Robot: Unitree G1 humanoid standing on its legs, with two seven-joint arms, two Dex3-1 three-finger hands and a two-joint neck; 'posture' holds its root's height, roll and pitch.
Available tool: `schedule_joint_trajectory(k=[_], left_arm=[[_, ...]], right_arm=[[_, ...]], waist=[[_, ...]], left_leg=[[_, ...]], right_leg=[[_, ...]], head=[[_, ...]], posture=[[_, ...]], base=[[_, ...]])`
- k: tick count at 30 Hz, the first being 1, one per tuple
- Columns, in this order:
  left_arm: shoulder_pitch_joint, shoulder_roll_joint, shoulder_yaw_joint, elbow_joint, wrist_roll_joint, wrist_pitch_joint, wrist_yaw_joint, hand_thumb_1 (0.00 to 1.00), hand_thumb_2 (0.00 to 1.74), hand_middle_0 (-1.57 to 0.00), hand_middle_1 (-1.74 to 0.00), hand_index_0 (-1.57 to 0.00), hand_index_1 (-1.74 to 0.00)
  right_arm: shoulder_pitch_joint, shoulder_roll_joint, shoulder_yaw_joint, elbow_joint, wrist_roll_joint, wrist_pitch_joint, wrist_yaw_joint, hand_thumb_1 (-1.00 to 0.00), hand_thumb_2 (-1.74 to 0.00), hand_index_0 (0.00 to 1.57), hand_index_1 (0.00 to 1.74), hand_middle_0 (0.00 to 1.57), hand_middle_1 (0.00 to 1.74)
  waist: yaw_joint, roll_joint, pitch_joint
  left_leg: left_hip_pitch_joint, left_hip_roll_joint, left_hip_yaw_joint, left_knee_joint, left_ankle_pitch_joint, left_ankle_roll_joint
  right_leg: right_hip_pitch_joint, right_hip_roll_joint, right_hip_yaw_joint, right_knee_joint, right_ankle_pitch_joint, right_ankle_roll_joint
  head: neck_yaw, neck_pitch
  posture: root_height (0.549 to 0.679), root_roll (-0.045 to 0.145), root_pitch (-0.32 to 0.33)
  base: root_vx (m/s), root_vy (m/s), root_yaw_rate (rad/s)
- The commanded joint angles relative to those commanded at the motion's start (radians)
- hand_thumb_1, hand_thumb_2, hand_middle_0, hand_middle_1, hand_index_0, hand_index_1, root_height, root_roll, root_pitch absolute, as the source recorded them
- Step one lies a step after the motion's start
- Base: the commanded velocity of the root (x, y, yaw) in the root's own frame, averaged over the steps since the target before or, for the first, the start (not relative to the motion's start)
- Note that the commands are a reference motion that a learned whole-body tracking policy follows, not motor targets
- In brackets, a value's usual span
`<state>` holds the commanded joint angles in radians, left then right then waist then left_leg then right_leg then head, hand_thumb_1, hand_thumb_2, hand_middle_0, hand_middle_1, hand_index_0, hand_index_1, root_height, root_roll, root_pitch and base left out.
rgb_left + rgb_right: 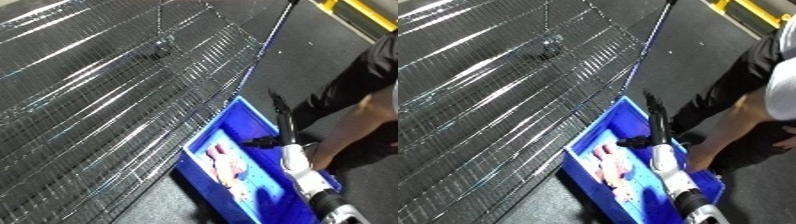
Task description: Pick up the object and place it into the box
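Observation:
A blue bin (210,125) stands on the dark floor beside a wire rack. Pink objects (229,167) lie inside it, toward its left wall. My right hand (282,127) hangs over the bin's right half on its white forearm (298,167). Its black fingers (656,112) are straight and reach past the bin's far corner, the thumb (259,143) sticks out to the left, and it holds nothing. My left hand shows in neither view.
A large wire-mesh rack (107,90) fills the left and top, with a small metal fitting (160,47) on it. A person in dark clothes (355,85) crouches at the right, one hand (324,156) by the bin's right rim. Yellow floor marking (369,12) runs at top right.

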<state>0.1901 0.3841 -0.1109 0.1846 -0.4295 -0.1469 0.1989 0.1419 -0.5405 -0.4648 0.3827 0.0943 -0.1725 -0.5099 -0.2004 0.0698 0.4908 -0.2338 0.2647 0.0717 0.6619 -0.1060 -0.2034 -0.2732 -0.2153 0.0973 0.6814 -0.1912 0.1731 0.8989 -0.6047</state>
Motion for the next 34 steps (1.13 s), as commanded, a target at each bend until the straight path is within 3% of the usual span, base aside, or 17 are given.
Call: schedule_joint_trajectory(k=[7, 8, 14, 25, 34], left_arm=[[0.028, -0.008, 0.023, -0.026, -0.002, 0.011, 0.0, 1.0, 1.74, -1.57, -1.74, -1.57, -1.74], [0.029, -0.009, 0.026, -0.032, -0.002, 0.013, 0.0, 1.0, 1.74, -1.57, -1.74, -1.57, -1.74], [0.024, -0.012, 0.04, -0.05, 0.001, 0.021, 0.007, 1.0, 1.74, -1.57, -1.74, -1.57, -1.74], [0.032, -0.017, 0.05, -0.053, 0.003, 0.022, 0.015, 1.0, 1.74, -1.57, -1.74, -1.57, -1.74], [0.009, -0.02, 0.055, -0.042, 0.008, 0.022, 0.031, 1.0, 1.74, -1.57, -1.74, -1.57, -1.74]], right_arm=[[-0.011, 0.032, 0.034, -0.154, -0.028, -0.001, 0.026, 0.0, 0.0, 0.0, 0.0, 0.0, 0.0], [-0.017, 0.036, 0.044, -0.176, -0.033, -0.002, 0.032, 0.0, 0.0, 0.0, 0.0, 0.0, 0.0], [-0.05, 0.061, 0.121, -0.273, -0.06, 0.001, 0.069, 0.0, 0.0, 0.0, 0.0, 0.0, 0.0], [-0.108, 0.066, 0.246, -0.302, -0.095, 0.019, 0.103, 0.0, 0.0, 0.0, 0.0, 0.0, 0.0], [-0.135, 0.067, 0.295, -0.285, -0.111, 0.027, 0.109, 0.0, 0.0, 0.0, 0.0, 0.0, 0.0]], waist=[[0.038, -0.007, 0.011], [0.044, -0.009, 0.013], [0.077, -0.017, 0.02], [0.14, -0.028, 0.029], [0.174, -0.043, 0.029]], left_leg=[[-0.012, -0.002, -0.011, 0.01, -0.001, 0.0024], [-0.015, -0.003, -0.013, 0.011, 0.0, 0.0026], [-0.029, -0.01, -0.024, 0.012, 0.005, 0.0025], [-0.054, -0.021, -0.05, 0.008, 0.02, 0.0046], [-0.064, -0.025, -0.067, 0.014, 0.017, 0.0113]], right_leg=[[-0.007, -0.0015, -0.008, 0.02, -0.007, 0.0023], [-0.009, -0.0015, -0.009, 0.023, -0.009, 0.0025], [-0.021, -0.0015, -0.013, 0.04, -0.014, 0.0031], [-0.04, -0.0074, -0.03, 0.061, -0.014, 0.0036], [-0.04, -0.0102, -0.045, 0.078, -0.02, 0.0049]], head=[[-0.142, 0.001], [-0.229, 0.007], [-0.424, 0.039], [-0.669, 0.045], [-0.76, 0.042]], posture=[[0.624, 0.056, -0.228], [0.624, 0.056, -0.228], [0.621, 0.053, -0.227], [0.618, 0.047, -0.226], [0.617, 0.043, -0.227]], base=[[0.001, -0.005, 0.095], [-0.002, -0.004, 0.128], [-0.005, -0.003, 0.126], [-0.008, 0.005, 0.098], [-0.003, 0.014, 0.05]])
